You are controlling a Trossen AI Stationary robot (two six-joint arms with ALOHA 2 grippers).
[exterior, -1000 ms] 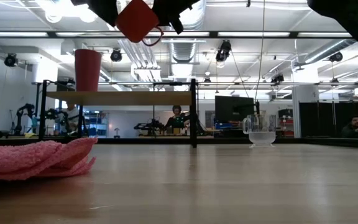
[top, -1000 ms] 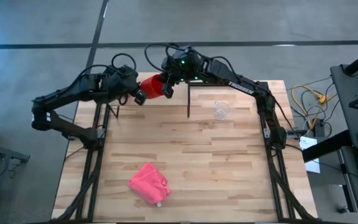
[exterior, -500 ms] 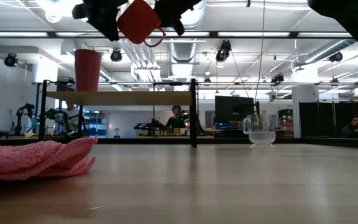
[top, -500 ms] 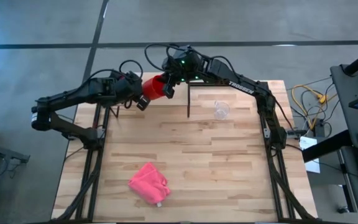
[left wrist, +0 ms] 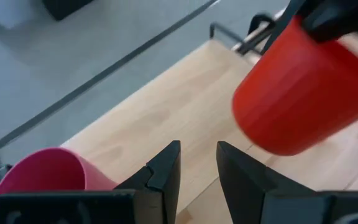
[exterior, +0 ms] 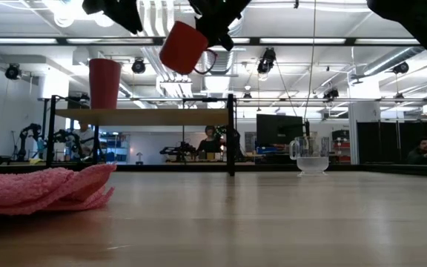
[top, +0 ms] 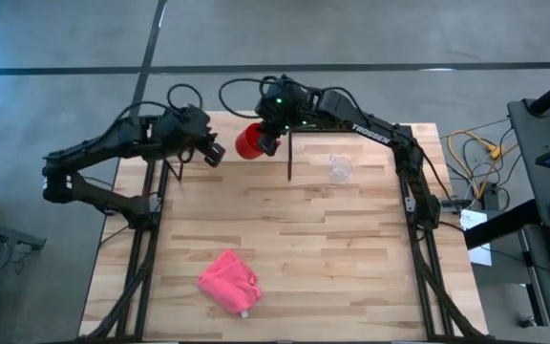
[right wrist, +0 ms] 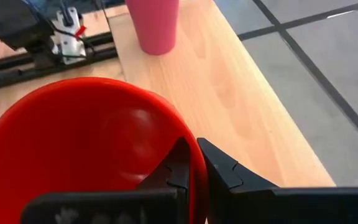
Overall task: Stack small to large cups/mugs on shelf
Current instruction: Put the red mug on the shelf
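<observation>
My right gripper [top: 267, 139] is shut on the squat red mug [top: 248, 143], held in the air above the shelf [exterior: 147, 116]. The mug also shows in the low view [exterior: 184, 47], tilted, with its handle [exterior: 212, 61] at the lower right. The tall pink tumbler [exterior: 104, 83] stands upright on its base at the shelf's left end. My left gripper [left wrist: 197, 165] is open and empty, just left of the mug [left wrist: 303, 99], above the tumbler [left wrist: 42, 171]. The small clear cup [top: 340, 169] stands on the tabletop, right of the shelf. My right gripper holds the mug by its rim [right wrist: 190, 163], one finger [right wrist: 178, 165] inside the mug and one [right wrist: 224, 174] outside its wall. The mug is lifted clear of the shelf and hangs tilted.
A crumpled pink cloth [top: 227, 280] lies on the tabletop near the front left. The shelf's black posts [exterior: 230, 133] stand at its ends. Bare shelf board [right wrist: 229, 93] lies beside the tumbler [right wrist: 157, 25].
My right gripper has carried the red mug a little toward the table's right and down toward the shelf, and the mug has tipped back toward upright. My left gripper has drawn back to the left, away from the mug.
</observation>
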